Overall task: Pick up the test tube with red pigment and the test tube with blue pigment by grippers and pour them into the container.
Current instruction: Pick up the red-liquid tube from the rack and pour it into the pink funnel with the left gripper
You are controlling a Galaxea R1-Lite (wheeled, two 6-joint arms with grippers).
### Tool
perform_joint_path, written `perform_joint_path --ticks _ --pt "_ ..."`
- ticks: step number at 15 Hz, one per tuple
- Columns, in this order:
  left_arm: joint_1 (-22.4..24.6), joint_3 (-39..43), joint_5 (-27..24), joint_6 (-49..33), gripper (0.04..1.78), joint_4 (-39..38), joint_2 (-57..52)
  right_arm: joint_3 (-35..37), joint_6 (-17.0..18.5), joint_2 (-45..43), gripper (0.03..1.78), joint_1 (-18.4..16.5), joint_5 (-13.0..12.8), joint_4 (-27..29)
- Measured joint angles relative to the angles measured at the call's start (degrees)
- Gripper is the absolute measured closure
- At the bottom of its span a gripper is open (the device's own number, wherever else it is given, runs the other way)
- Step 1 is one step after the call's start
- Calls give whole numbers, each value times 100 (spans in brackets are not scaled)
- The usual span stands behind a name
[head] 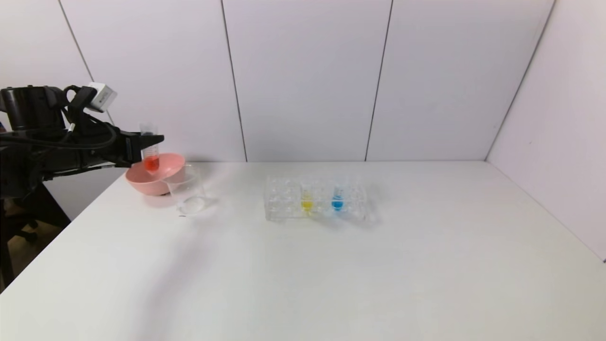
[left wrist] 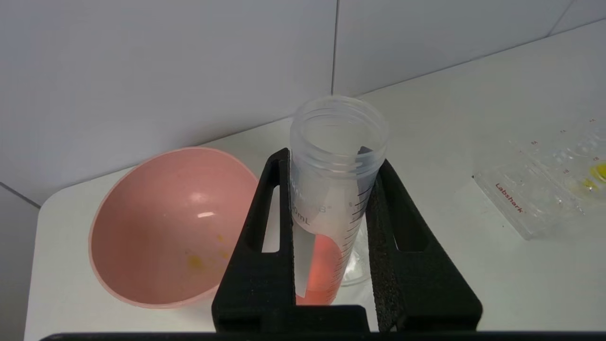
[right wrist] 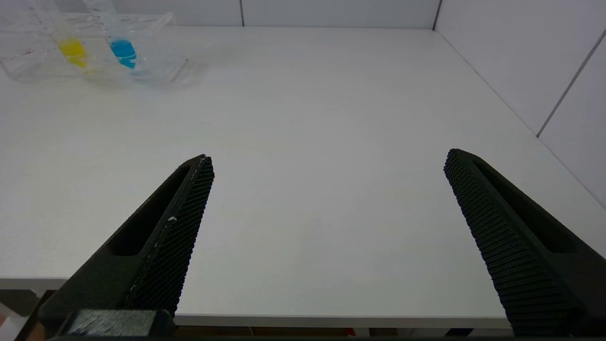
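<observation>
My left gripper (head: 147, 142) is at the far left of the table, shut on the test tube with red pigment (head: 151, 154). The tube stands upright in the air, over the near rim of a pink bowl and just left of the container (head: 188, 193), a clear beaker. In the left wrist view both fingers (left wrist: 265, 246) press the tube (left wrist: 331, 203), and the beaker (left wrist: 358, 265) shows below it. The test tube with blue pigment (head: 337, 201) stands in the clear rack (head: 284, 199). My right gripper (right wrist: 329, 158) is open and holds nothing, over the table's near edge.
The pink bowl (head: 142, 184) sits at the far left corner, touching the beaker; yellow stains show inside the bowl (left wrist: 156, 227). A tube with yellow liquid (head: 307, 202) stands in the rack beside the blue one. White walls close the back and right of the table (head: 331, 274).
</observation>
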Motion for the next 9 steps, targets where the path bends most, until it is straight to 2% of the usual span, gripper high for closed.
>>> perform_joint_path --ticks 9 --pt "78 -601 -138 623 137 1624 -249 0 0 0 4 0 2 0"
